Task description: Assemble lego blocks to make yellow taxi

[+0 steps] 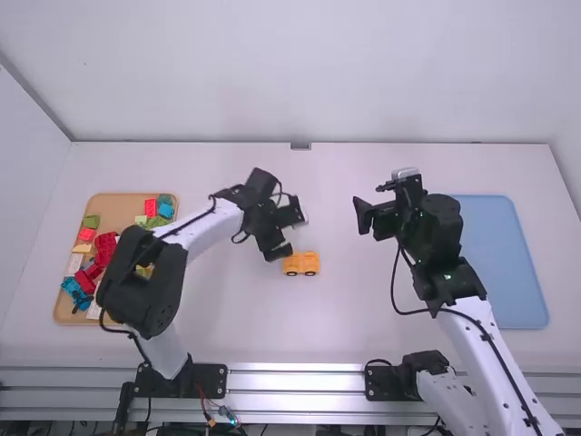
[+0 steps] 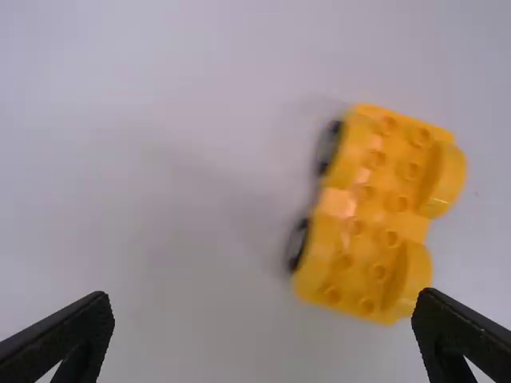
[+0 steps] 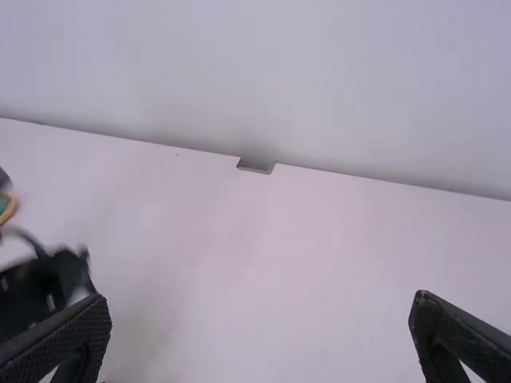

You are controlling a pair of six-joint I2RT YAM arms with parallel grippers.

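Taxi (image 2: 363,219) is wheeled but low, its upper part probably left to build. My left end effector (image 2: 263,303) and right end effector (image 3: 262,305) are spread, empty.

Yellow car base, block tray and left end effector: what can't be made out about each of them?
- Yellow car base, left wrist view: any wheels along one side, hidden by its own body.
- Block tray, high view: part of its right side, behind the left arm.
- Left end effector, right wrist view: blurred, cut off by the left edge.
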